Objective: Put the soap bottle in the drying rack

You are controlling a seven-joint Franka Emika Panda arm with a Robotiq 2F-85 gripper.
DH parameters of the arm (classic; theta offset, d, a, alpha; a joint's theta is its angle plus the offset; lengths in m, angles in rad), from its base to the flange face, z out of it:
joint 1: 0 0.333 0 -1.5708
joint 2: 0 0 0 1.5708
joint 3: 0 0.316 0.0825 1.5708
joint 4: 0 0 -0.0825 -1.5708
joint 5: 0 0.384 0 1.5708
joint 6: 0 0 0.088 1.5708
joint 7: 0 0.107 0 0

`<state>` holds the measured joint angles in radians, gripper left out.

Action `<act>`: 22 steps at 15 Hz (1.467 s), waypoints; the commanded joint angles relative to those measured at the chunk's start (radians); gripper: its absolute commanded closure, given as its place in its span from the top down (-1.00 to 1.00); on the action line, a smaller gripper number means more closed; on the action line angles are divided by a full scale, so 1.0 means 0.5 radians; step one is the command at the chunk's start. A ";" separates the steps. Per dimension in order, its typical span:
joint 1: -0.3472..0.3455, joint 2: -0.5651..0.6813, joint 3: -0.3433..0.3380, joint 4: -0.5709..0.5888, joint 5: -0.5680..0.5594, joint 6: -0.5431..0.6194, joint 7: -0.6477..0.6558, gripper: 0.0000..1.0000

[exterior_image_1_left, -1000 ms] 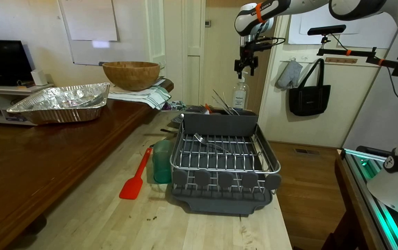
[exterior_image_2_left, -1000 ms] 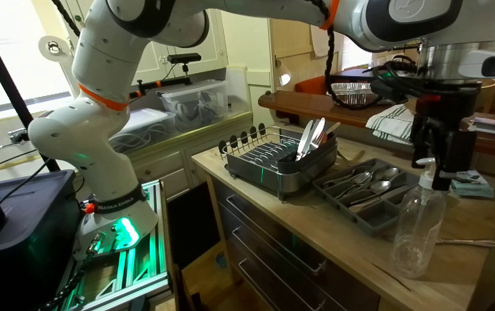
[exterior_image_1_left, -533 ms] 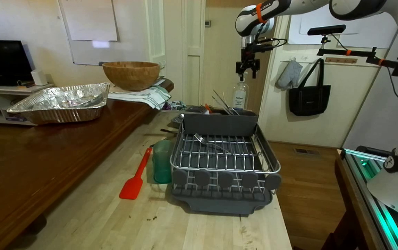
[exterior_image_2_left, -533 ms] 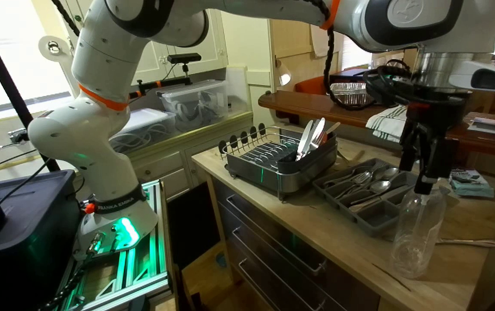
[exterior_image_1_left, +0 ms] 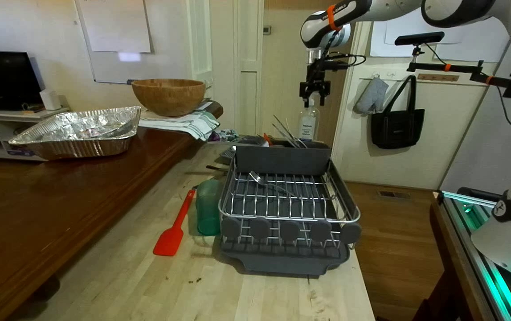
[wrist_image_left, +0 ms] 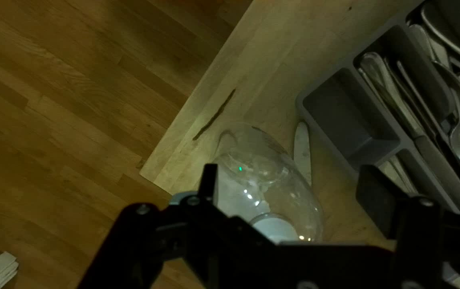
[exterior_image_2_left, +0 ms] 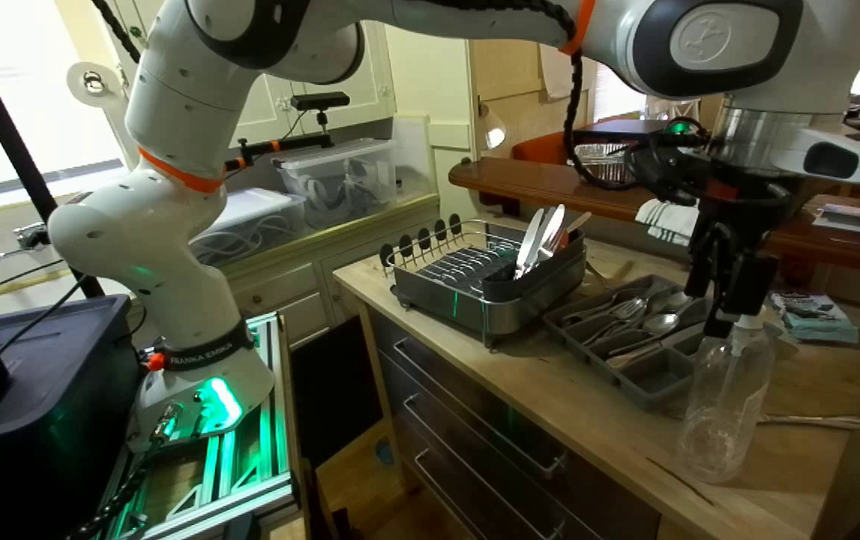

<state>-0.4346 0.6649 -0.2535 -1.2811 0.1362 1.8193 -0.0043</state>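
Observation:
The clear soap bottle [exterior_image_2_left: 726,412] stands upright on the wooden counter near its end, with a white pump top. It also shows behind the rack in an exterior view [exterior_image_1_left: 308,125] and below my jaws in the wrist view [wrist_image_left: 270,188]. My gripper [exterior_image_1_left: 314,100] is open, pointing down at the height of the pump top. In the wrist view my gripper [wrist_image_left: 290,180] has its fingers wide apart, with the bottle's shoulder and white collar between them, nearer one finger. The spout is mostly hidden by the gripper. The dark grey drying rack [exterior_image_2_left: 459,304] stands further along the counter, also in an exterior view [exterior_image_1_left: 282,161].
A grey cutlery tray [exterior_image_2_left: 651,386] lies between bottle and rack. Knives stand in the rack's caddy [exterior_image_2_left: 498,286]; a fork [exterior_image_1_left: 266,182] lies across its wires. A teal cup [exterior_image_1_left: 208,209] and red spatula [exterior_image_1_left: 173,234] lie beside the rack. A teal packet [exterior_image_2_left: 816,319] lies behind the bottle.
My gripper has moved lower and a little sideways about the bottle's top, so the fingers now hide the spout. The gripper stays open. The bottle and rack have not moved.

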 commanded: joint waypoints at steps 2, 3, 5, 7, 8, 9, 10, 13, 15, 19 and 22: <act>-0.081 0.086 0.068 0.117 0.076 0.008 -0.013 0.82; -0.089 0.095 0.078 0.139 0.088 0.004 -0.011 0.98; -0.086 0.099 0.076 0.168 0.086 0.002 0.032 1.00; -0.057 0.055 0.051 0.101 0.049 0.004 0.005 0.99; -0.050 0.044 0.047 0.089 0.040 0.025 0.005 1.00; -0.049 0.053 0.045 0.099 0.036 0.027 0.008 1.00; -0.049 0.064 0.043 0.111 0.032 0.034 0.006 1.00; -0.050 0.084 0.043 0.135 0.022 0.053 -0.004 1.00; -0.053 0.097 0.043 0.158 0.026 0.053 0.007 1.00; -0.065 0.128 0.044 0.202 0.038 0.050 0.016 1.00; -0.067 0.157 0.036 0.241 0.037 0.055 0.023 1.00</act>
<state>-0.4620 0.7078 -0.2325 -1.2050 0.1554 1.8404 -0.0020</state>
